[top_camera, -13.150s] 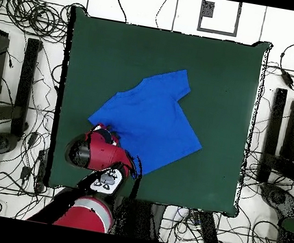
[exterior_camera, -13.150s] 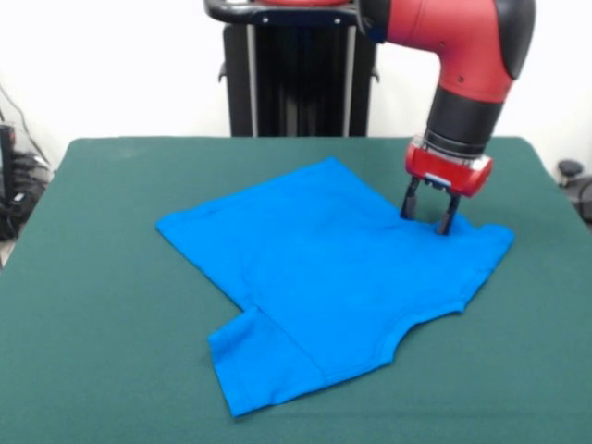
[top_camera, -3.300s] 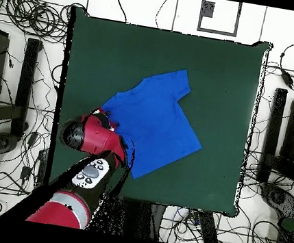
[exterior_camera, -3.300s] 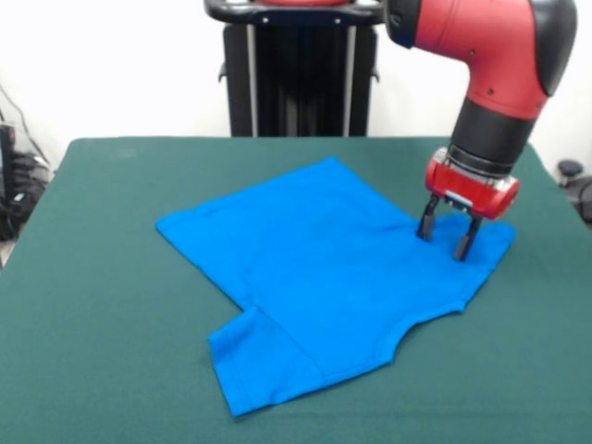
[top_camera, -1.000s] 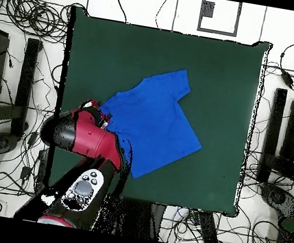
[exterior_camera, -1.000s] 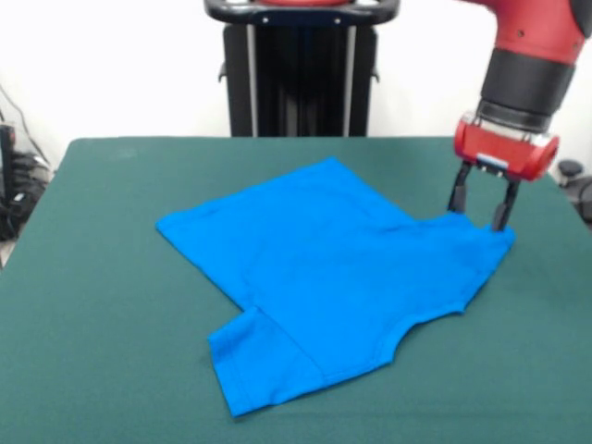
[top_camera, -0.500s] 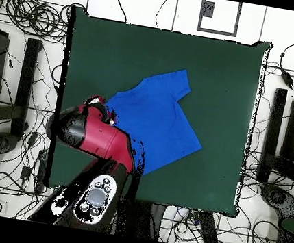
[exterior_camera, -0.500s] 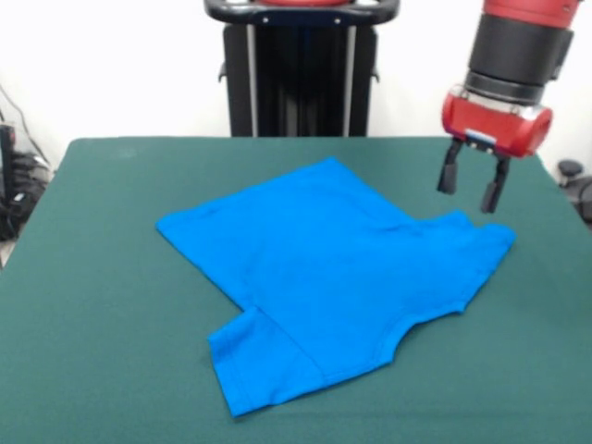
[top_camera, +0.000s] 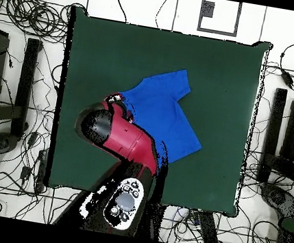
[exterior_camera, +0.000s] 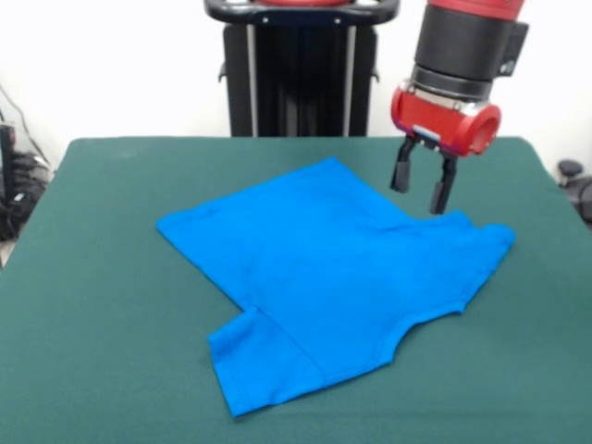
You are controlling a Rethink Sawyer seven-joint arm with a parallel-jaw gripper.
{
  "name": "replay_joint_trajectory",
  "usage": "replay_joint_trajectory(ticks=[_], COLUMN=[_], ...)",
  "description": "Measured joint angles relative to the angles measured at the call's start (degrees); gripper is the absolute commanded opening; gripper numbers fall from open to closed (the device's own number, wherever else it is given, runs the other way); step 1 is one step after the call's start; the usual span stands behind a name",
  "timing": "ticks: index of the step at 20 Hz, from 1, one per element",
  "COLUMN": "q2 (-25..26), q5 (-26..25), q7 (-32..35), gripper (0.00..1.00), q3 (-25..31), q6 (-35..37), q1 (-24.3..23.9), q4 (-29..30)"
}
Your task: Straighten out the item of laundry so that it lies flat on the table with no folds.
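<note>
The bright blue T-shirt [exterior_camera: 324,277] lies spread on the dark green table [exterior_camera: 111,333], mostly flat, with one sleeve at the front left and one at the right. My gripper [exterior_camera: 418,188] hangs open and empty above the shirt's far right part, near the right sleeve, clear of the cloth. In the overhead view the shirt [top_camera: 166,106] lies near the table's [top_camera: 221,70] middle, and the red arm hides its lower left part. The gripper [top_camera: 115,101] shows at the shirt's left edge.
The black pedestal [exterior_camera: 298,69] stands behind the table's far edge. Cables and stands [top_camera: 21,57] lie on the floor round the table in the overhead view.
My gripper has risen off the right sleeve and moved left over the shirt, open throughout. The shirt has not moved.
</note>
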Motion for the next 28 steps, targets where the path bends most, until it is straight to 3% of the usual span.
replay_joint_trajectory(ticks=[12, 28], q2=[0.7, 2.4], q5=[-0.2, -6.2], q7=[0.0, 0.0], gripper=[1.00, 1.00], q3=[0.0, 0.0], q6=[2.4, 4.9], q1=[-1.3, -8.3], q4=[-2.4, -8.9])
